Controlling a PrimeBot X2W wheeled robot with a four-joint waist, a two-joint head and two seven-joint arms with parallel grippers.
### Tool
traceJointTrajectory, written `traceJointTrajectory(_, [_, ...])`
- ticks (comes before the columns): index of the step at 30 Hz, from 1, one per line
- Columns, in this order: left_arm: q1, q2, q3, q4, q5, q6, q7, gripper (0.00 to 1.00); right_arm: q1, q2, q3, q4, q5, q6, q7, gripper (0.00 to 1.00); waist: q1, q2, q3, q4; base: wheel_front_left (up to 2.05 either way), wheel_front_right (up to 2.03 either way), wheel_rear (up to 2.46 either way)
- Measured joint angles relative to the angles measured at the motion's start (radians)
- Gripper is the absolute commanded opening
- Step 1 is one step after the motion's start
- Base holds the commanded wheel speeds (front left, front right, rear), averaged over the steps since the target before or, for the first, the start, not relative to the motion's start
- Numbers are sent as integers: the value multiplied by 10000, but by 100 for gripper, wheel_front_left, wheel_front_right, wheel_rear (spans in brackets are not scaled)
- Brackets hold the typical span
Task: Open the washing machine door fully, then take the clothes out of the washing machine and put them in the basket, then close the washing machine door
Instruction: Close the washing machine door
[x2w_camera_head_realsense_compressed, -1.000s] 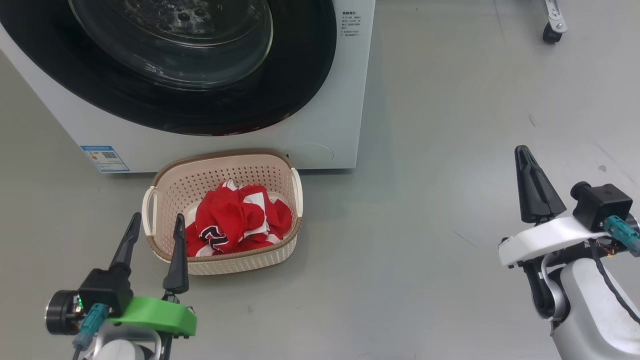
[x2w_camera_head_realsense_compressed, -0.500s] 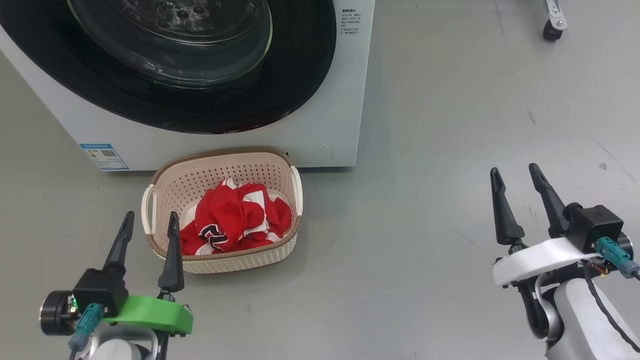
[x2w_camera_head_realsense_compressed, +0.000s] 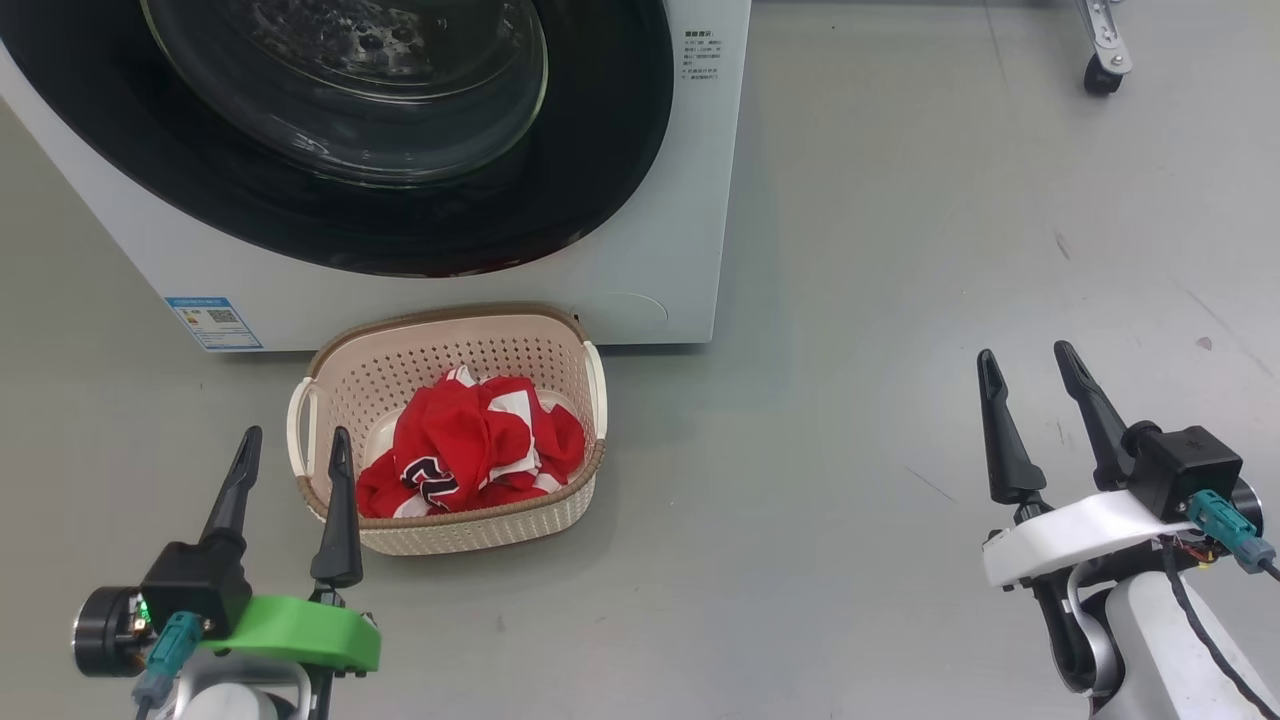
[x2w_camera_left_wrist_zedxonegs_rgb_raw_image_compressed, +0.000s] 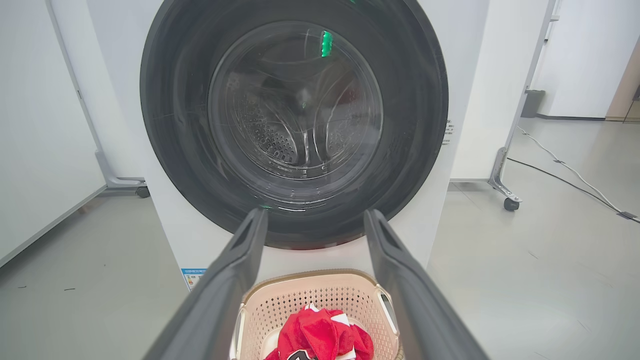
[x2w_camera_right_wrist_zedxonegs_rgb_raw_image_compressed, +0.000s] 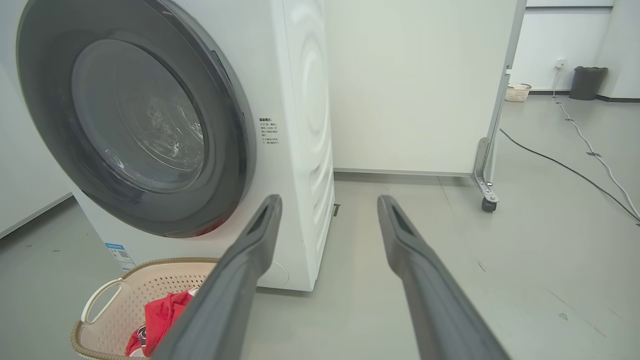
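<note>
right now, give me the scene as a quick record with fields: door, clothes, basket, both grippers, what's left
door: washing machine door looks shut, flush on the washing machine
clothes: red clothes bunched inside the basket
basket: basket on the floor in front of the machine, below the door
left gripper: left gripper open, empty, by the basket's left end
right gripper: right gripper open, empty, over bare floor
left to do: apparently nothing

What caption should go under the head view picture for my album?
Red clothes lie in the basket in front of the washing machine, its door closed.
</note>
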Motion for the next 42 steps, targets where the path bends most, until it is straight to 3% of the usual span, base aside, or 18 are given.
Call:
traceJointTrajectory(20, [159,-8,-10,104,113,203,0,100,117,111,-228,-132,-341,180,0,100,0,0,24,53,0,0,0])
traceJointTrajectory(27, [198,-10,-136,278,-608,182,0,100,149,171,-284,-150,-449,211,0,100,0,0,23,81,0,0,0])
traceJointTrajectory(42, [200,-10,-132,203,-1108,-65,0,100,166,255,-347,-144,-698,357,0,100,0,0,-22,86,0,0,0])
